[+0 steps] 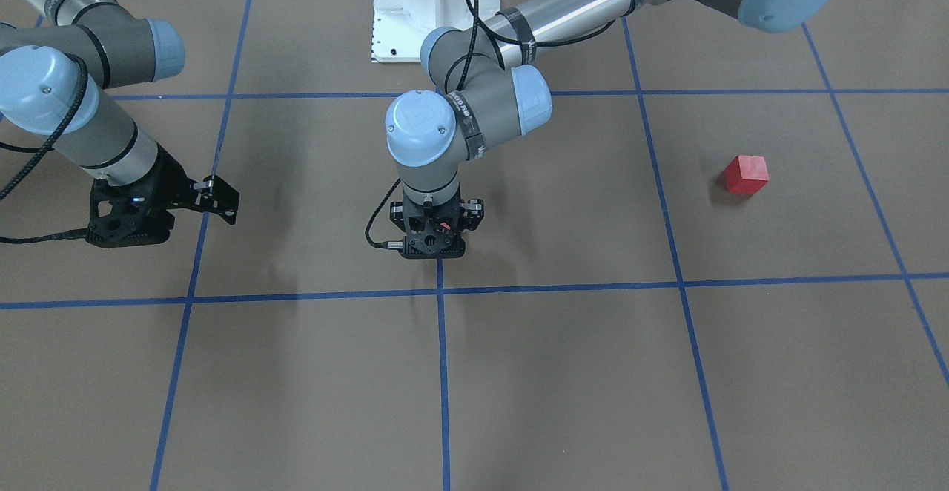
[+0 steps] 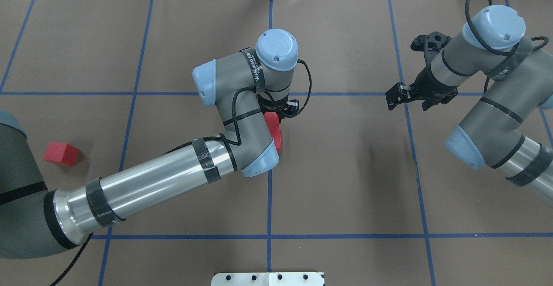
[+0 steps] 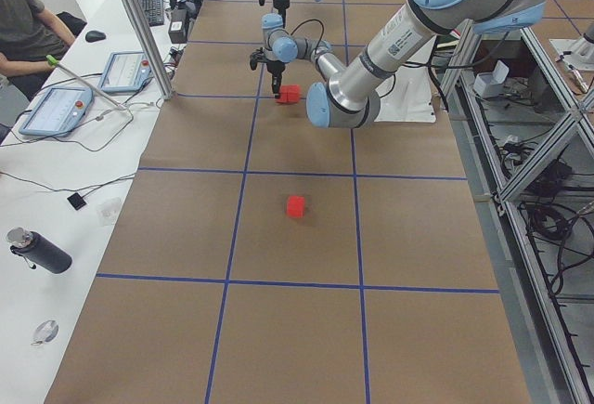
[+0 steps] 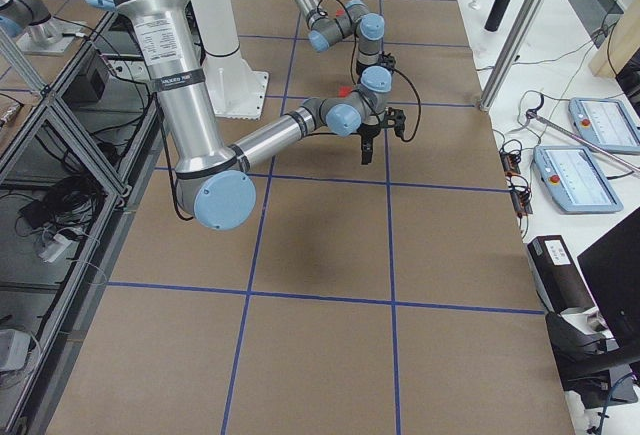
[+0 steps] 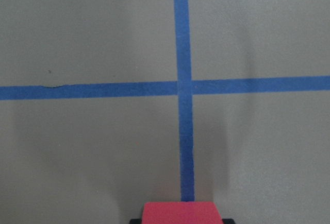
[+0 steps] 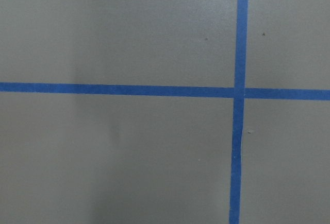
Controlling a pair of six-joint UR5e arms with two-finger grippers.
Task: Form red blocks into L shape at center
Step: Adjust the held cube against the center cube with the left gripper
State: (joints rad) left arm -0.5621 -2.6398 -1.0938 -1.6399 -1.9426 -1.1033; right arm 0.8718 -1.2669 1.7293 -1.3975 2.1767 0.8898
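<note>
The red blocks (image 3: 290, 94) are three small cubes. Two are at the middle blue tape line (image 1: 443, 372) and one is far from it.

The left pincer (image 1: 436, 242) points straight down over the middle blue tape line. In the left wrist view its dark tips sit snug on both sides of the held block (image 5: 180, 213), so it is clamped on that cube. The line runs right up to the middle of the held block. I cannot tell if this cube rests on the worktop (image 1: 563, 387) or hangs just above it.

The next block (image 2: 277, 142) lies right at the same line, a bit closer to the robot. It looks to touch the held block, but the left arm (image 2: 151, 186) hides part of both.

The far block (image 1: 746, 174) sits alone, well away from the line on the robot's left side.

The right pincer (image 1: 221, 200) hangs well away from the line on the robot's right side. Its tips look apart and nothing is in it. The right arm (image 2: 497, 117) bends down to it.

The white base plate (image 1: 415, 1) stands at the robot's end of the line.
</note>
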